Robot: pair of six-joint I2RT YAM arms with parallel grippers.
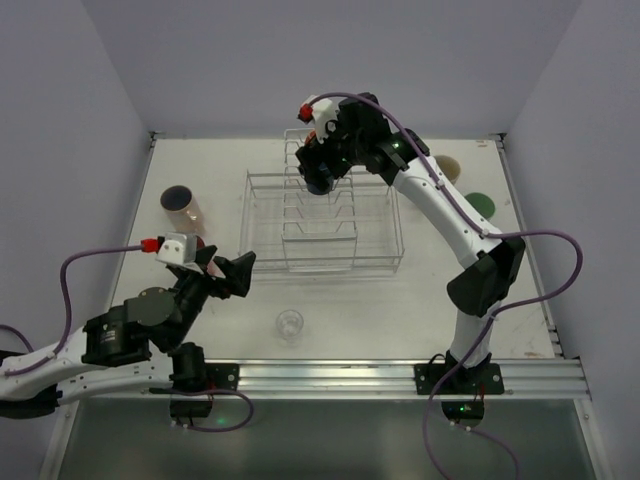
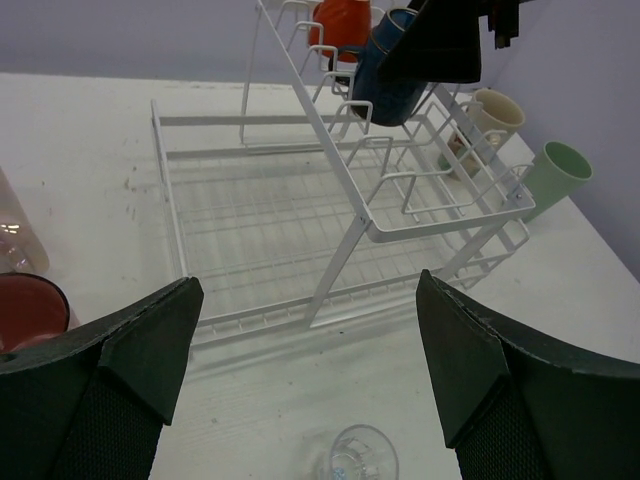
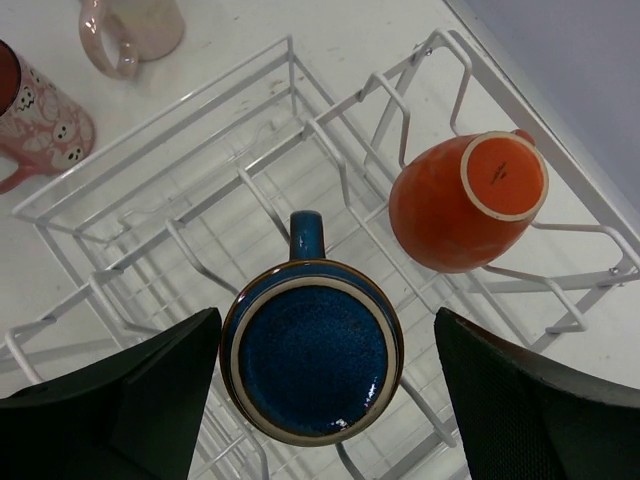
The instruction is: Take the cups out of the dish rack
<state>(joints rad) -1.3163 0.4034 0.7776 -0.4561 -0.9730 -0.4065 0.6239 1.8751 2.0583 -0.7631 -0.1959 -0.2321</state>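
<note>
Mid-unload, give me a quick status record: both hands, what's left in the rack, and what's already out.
left hand: open, empty, by the dish rack's near-left corner
right hand: open, straddling the dark-blue mug; contact unclear
in rack: dark-blue mug and orange mug, both bottom-up
out, left of rack: pink cup, red-lined mug
out, right of rack: cream mug, green cup
out, front of rack: clear glass

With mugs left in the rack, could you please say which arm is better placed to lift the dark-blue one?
Right. The right gripper hangs open over the dark-blue mug; the left gripper, also open, sits outside the dish rack.
</note>
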